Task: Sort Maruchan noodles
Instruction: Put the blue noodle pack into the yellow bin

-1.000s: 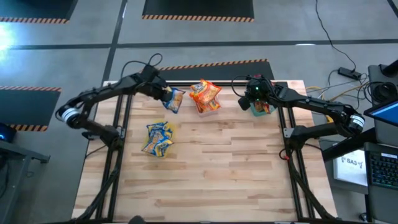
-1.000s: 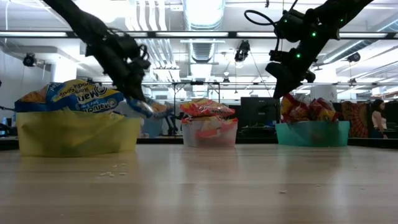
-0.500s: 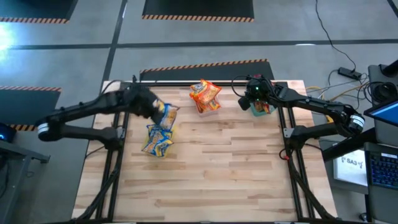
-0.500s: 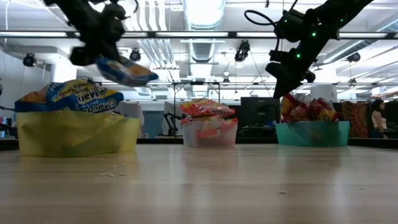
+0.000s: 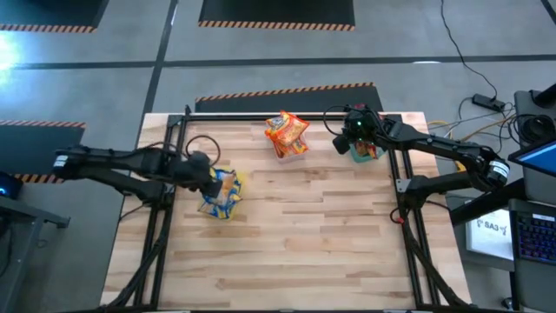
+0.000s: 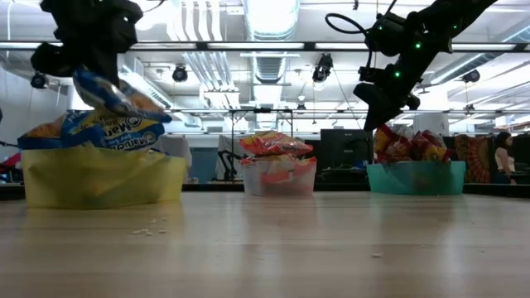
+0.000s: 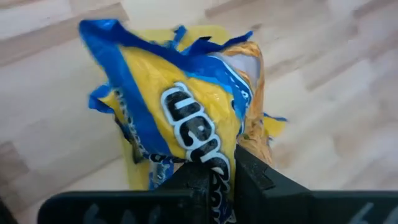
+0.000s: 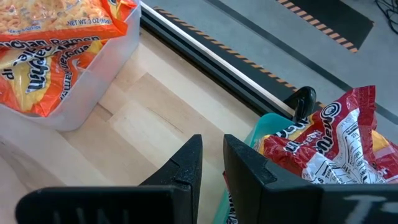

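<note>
- Over the yellow tub at the surface's left side, the left claw is clamped on a yellow-and-blue noodle packet, holding it just above the other yellow-and-blue packets heaped in that tub.
- Near the far edge at the middle, a clear tub holds orange-red packets piled above its rim.
- At the far right, a green tub holds dark red packets.
- Beside and above the green tub, the right claw hangs with its fingers nearly together and only a narrow gap between them, holding nothing.
- Behind the surface, a person shows far off at the right.
</note>
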`<action>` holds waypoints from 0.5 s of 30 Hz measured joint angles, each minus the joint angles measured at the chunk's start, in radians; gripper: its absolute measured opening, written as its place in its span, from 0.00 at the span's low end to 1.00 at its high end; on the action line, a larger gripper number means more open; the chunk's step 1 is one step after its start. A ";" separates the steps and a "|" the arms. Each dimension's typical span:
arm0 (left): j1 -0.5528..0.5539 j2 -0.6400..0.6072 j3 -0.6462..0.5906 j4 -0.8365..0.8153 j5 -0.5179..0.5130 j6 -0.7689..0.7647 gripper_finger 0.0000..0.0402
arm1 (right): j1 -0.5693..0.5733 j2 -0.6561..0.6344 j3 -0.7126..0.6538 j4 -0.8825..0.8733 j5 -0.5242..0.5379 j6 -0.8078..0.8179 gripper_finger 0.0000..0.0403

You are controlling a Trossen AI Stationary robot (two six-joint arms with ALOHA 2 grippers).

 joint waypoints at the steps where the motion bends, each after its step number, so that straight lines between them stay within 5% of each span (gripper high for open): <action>1: 0.000 0.016 -0.001 -0.003 -0.006 0.000 0.05 | 0.000 0.000 0.000 0.000 0.000 0.000 0.14; 15: 0.000 0.210 -0.007 -0.054 0.037 0.048 0.06 | 0.000 0.000 0.000 0.000 0.000 0.000 0.14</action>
